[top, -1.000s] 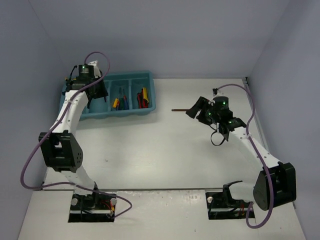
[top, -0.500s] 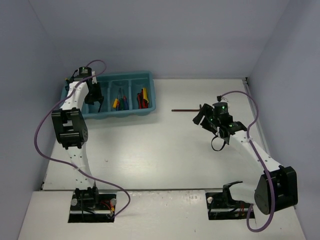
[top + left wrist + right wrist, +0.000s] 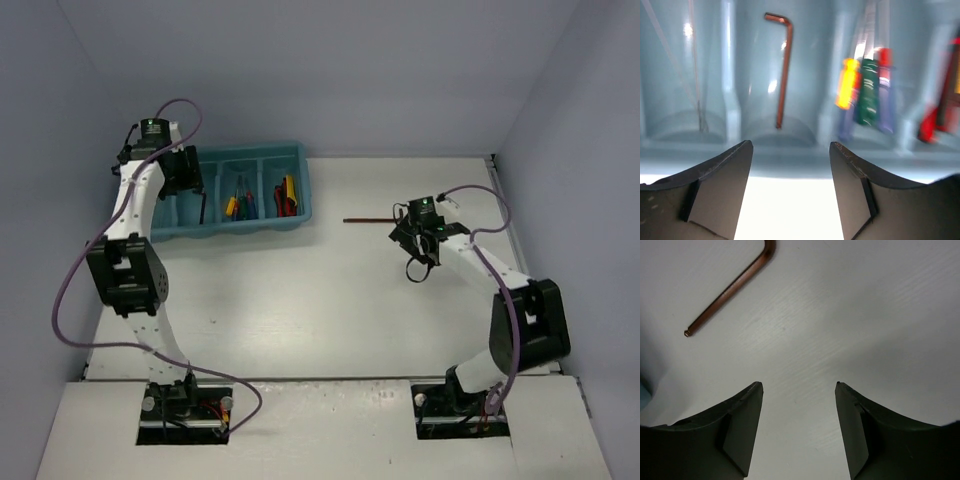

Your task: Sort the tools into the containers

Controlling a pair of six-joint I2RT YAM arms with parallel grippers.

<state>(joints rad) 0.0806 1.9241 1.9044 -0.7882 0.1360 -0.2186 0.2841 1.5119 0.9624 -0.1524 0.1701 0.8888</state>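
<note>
Opened since a second ago, the left fingers (image 3: 735, 170) stand apart and empty before the tray (image 3: 732, 75); one hex key (image 3: 785, 70) lies in its second compartment from the left. The right fingers (image 3: 747, 410), parted and empty, have closed in on the other hex key (image 3: 730, 290), which lies flat on the bench (image 3: 840, 315). It looks light, stiff and slippery, and is judged best pinched mid-shank.

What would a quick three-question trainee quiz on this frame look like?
1. True or false: the right hand grips the loose hex key.
2. The boxed hex key lies in the tray: A alone in its compartment; B among screwdrivers; C with pliers.
3. Fill in: the left hand is ___ (open/shut).
Key: 1 false; 2 A; 3 open.
</note>
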